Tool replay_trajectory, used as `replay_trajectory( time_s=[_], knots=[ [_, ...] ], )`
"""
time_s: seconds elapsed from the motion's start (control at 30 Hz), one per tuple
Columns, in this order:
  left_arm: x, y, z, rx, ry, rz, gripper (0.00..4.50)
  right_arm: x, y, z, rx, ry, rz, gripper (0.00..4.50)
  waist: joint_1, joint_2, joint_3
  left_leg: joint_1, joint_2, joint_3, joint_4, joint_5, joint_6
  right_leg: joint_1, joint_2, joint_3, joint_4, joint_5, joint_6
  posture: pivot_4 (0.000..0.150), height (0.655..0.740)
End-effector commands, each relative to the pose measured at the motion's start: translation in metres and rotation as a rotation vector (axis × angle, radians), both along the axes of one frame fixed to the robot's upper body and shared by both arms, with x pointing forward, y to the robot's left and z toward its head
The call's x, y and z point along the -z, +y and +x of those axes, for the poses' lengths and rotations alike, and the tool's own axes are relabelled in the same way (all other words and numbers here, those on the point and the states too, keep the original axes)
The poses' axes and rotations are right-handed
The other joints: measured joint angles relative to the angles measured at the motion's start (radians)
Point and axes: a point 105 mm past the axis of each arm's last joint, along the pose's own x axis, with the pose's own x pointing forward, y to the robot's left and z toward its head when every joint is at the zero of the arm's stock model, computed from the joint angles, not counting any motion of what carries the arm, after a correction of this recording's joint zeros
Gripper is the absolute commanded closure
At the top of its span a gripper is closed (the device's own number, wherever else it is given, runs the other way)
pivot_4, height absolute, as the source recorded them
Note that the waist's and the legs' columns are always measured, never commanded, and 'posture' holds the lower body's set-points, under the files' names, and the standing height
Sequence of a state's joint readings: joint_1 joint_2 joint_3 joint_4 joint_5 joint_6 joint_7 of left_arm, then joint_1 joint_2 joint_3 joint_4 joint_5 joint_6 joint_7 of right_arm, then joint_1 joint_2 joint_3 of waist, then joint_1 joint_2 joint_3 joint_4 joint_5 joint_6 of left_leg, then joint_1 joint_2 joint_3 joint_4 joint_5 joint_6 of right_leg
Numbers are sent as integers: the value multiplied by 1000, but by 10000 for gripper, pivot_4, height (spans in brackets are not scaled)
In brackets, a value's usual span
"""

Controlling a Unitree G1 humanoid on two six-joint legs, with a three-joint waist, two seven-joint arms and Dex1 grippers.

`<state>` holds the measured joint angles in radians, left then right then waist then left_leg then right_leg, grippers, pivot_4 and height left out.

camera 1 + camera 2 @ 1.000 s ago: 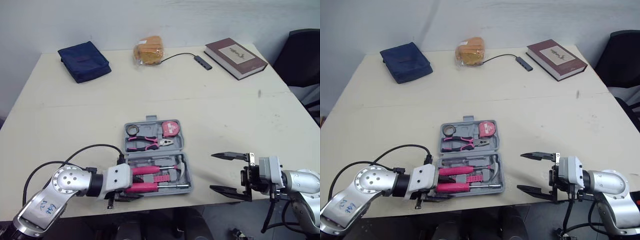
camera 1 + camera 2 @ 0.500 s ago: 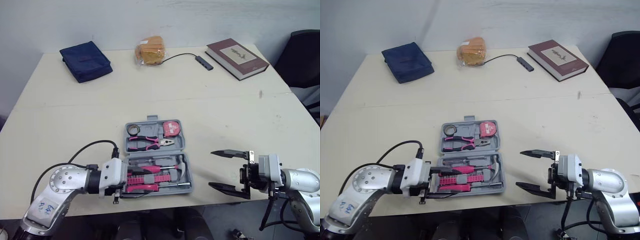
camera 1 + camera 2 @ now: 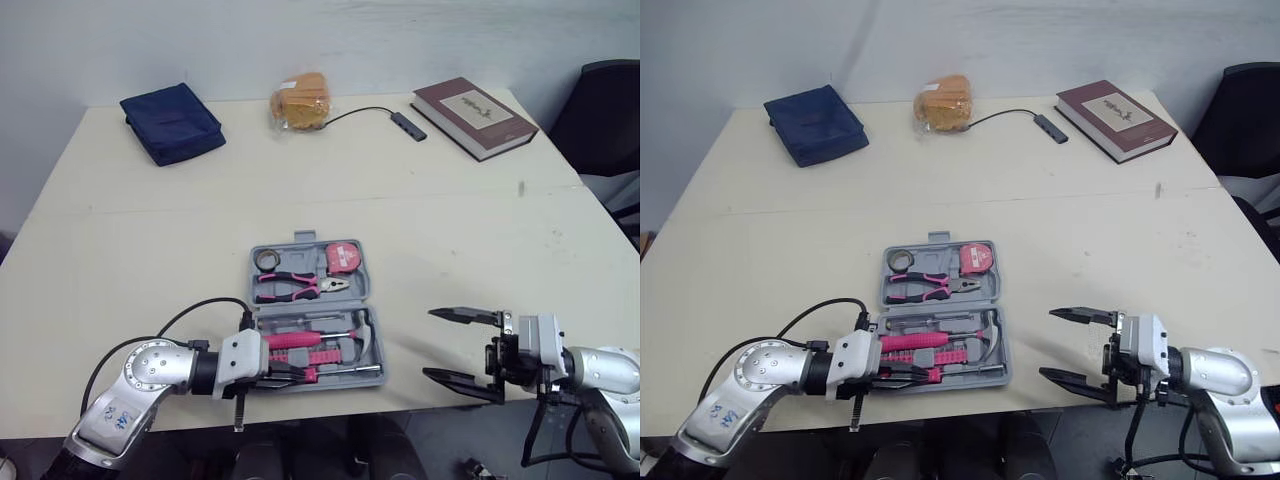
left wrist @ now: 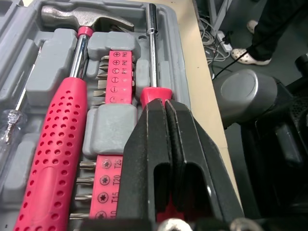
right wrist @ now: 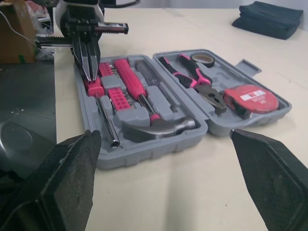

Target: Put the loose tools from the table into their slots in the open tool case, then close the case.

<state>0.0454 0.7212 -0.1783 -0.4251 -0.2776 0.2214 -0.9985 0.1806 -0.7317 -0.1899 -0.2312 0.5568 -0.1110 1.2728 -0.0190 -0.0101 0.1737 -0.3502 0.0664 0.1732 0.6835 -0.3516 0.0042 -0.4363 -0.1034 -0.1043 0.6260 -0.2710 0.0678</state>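
— How far along are you?
— Nearly done, I reckon. The tool case lies open on the surface, and its slots look full. The pliers, tape measure and roll of tape sit in the far half. The hammer, strip of bits and driver sit in the near half. I see no loose tool on the surface around the case.
— And your grippers?
— My left gripper has its fingers together, tips on the driver's pink handle at the case's near edge. I judge it is pressing the driver home, not holding it. My right gripper hangs to the right of the case, fingers wide apart, holding nothing.
— So what is left?
— Lifting clear and closing the case; its lid is not yet folded over.
— Anything you can't make out?
— My own fingers cover most of the driver's handle, so I cannot tell whether it sits fully in its slot. The slim screwdriver beside the hammer is half cut off in my left wrist view, and the latch on the case's far rim is too small to judge
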Motion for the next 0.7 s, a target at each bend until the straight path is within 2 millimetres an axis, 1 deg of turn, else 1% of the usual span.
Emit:
replay_trajectory(
  time_s=[0.03,0.13,0.2,0.3,0.37,0.43,0.47,0.5,0.53,0.57,0.6,0.7],
  knots=[
    [33,6,-6,-49,100,106,44803,-6,-4,-3,14,-40,-7,0,3,2,-2,1,0,0,0,0,0,1,0,0,0,0,0,1500,7400],
    [44,8,-8,-72,115,151,44803,-7,-6,-4,18,-38,-11,0,11,6,-4,13,0,0,-2,-4,6,13,-1,0,-4,0,0,1500,7400],
    [46,9,-7,-87,117,162,44803,-7,-7,-4,21,-39,-13,0,16,10,-7,17,1,0,-3,-5,5,17,-1,0,-5,0,0,1500,7400],
    [44,8,-6,-111,110,144,44803,-9,-10,-4,36,-45,-15,0,19,13,-9,17,1,-1,-3,-6,5,18,-1,1,-6,0,0,1500,7400],
    [38,5,-6,-92,89,111,44803,-11,-12,-2,55,-52,-6,0,19,13,-9,17,1,-1,-3,-6,6,18,-1,2,-6,0,0,1500,7400],
    [27,1,-5,-83,67,47,44803,-15,-16,5,104,-67,6,0,19,13,-9,17,1,-1,-3,-6,6,18,-1,2,-6,0,0,1500,7400],
    [6,0,-2,-87,31,-69,44803,-21,-25,18,214,-74,9,0,18,13,-9,16,1,-1,-3,-6,6,18,-1,2,-6,0,0,1500,7400],
    [-16,5,-2,-109,17,-189,44803,-25,-41,33,364,-79,-23,0,16,13,-8,16,1,-1,-3,-6,6,17,-2,2,-6,0,0,1500,7400],
    [-31,9,-2,-121,9,-266,44803,-27,-52,43,470,-84,-47,0,13,12,-7,15,2,0,-3,-6,6,16,-5,2,-5,0,0,1500,7400],
    [-39,16,-2,-147,10,-301,44803,-31,-63,49,549,-84,-52,0,12,8,-6,12,2,1,-3,-6,6,11,-7,3,-3,0,0,1500,7400],
    [-44,24,0,-173,9,-306,44803,-33,-68,50,576,-90,-60,0,13,7,-5,7,1,0,-2,-2,1,7,-9,4,-1,-1,-1,1500,7400],
    [-53,47,5,-254,-29,-282,44803,-38,-78,47,600,-124,-75,0,20,6,-4,4,2,-4,-2,-1,-2,6,-6,2,-1,-3,-4,1500,7400]
  ],
)
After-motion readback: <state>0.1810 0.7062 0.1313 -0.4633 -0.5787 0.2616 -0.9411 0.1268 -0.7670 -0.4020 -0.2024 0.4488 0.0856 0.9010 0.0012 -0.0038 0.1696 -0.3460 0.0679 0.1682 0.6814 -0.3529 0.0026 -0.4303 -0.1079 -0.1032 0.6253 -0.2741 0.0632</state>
